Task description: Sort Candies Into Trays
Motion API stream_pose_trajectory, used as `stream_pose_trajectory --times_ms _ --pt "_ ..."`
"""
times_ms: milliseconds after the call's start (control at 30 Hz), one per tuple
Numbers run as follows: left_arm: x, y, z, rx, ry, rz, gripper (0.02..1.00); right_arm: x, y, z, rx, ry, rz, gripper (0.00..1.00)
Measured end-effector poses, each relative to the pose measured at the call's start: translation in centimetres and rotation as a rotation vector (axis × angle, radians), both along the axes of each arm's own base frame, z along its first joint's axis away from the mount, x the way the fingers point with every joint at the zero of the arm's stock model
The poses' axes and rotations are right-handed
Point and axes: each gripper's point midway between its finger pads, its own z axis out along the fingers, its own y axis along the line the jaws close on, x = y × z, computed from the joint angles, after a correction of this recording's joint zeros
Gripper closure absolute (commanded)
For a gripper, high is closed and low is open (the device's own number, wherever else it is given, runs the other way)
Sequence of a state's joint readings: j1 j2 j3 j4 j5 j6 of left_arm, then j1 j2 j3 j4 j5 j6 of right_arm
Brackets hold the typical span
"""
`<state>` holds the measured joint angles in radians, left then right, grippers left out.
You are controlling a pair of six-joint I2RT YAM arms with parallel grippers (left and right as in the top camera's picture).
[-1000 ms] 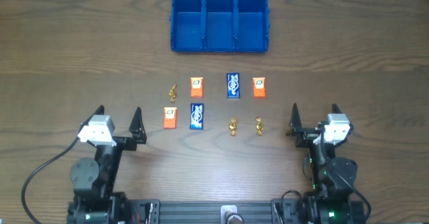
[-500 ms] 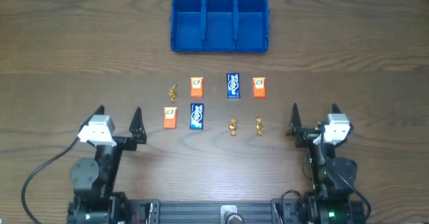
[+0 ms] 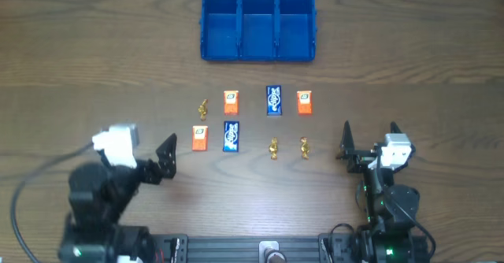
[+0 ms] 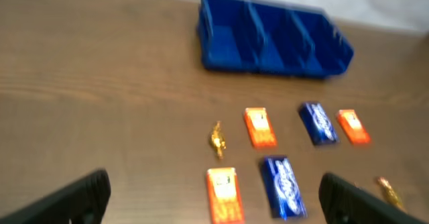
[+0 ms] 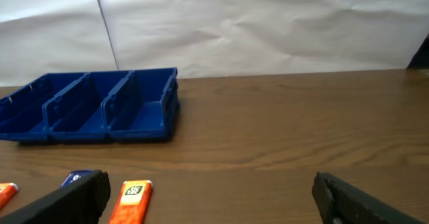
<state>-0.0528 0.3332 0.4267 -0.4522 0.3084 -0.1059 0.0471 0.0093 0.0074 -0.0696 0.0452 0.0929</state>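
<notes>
Step in hand: the opening pick, as I judge it; all eight candies lie on the table and the three compartments of the tray look empty.
Tray: upper centre of the top view, long axis left to right, compartments side by side.
Orange bars: three, at centre, right of centre and lower left of the group; each has its long axis up the picture.
Blue bars: two, one in the upper row and one in the lower row; same upright long axis.
Gold sweets: three small twists; they seem to stand lengthwise up the frame too, though they are too small to be sure.
Left gripper: lower left of the top view, fingers spread wide, nothing between them; its wrist view faces the lower-left orange bar.
Right gripper: lower right, fingers likewise spread and empty, just right of the gold sweets.
Next move: probably a descent on the nearest bar, fingers closing across its narrow width, then a carry to one compartment kept for that colour.
</notes>
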Motion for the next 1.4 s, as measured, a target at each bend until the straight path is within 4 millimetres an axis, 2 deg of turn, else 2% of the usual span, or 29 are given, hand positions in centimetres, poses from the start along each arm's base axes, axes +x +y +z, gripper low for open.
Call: stream_pose_trajectory --times_ms 100,200,300,400,433,500,567,767,933,1133,1300,1400 --pt "1.6 -0.7 0.7 0.010 0.178 -0.023 0.018 0.0 0.0 0.0 0.000 0.000 0.000 0.003" --pt "2.9 -1.9 -0.6 0.043 0.342 -0.057 0.018 0.0 0.0 0.0 0.000 0.000 -0.001 0.003" --pt "5.4 -4.1 -4.0 0.114 0.559 -0.072 0.018 0.0 0.0 0.0 -0.001 -0.001 -0.003 0.003" --pt "6.2 -5.5 -7.6 0.160 0.699 -0.082 0.018 0.0 -0.1 0.0 -0.001 0.000 -0.003 0.003" --pt "6.2 -5.8 -8.6 0.170 0.735 -0.083 0.018 0.0 -0.1 0.0 -0.001 -0.001 -0.003 0.003" --pt "5.8 -6.6 -12.0 0.203 0.843 -0.087 0.018 0.0 -0.1 0.0 -0.001 -0.001 -0.003 0.003" --pt "5.5 -6.9 -13.8 0.225 0.896 -0.082 0.018 0.0 -0.1 0.0 -0.001 0.000 -0.003 0.003" --pt "4.6 -6.5 -17.1 0.266 1.006 -0.047 0.018 0.0 -0.1 0.0 -0.001 0.000 -0.003 0.003" --pt "4.5 -6.2 -18.1 0.286 1.030 -0.025 0.040 0.0 -0.1 0.0 0.000 0.000 -0.003 0.003" --pt "4.7 -5.9 -18.3 0.307 1.025 -0.007 0.185 0.0 -0.1 0.0 -0.001 0.000 -0.003 0.003" --pt "4.5 -6.2 -18.4 0.339 1.015 -0.004 0.209 0.0 -0.1 0.0 -0.001 0.000 -0.003 0.003" --pt "4.5 -6.3 -18.4 0.339 1.013 0.007 0.308 0.0 -0.1 0.0 -0.001 0.000 -0.003 0.003"
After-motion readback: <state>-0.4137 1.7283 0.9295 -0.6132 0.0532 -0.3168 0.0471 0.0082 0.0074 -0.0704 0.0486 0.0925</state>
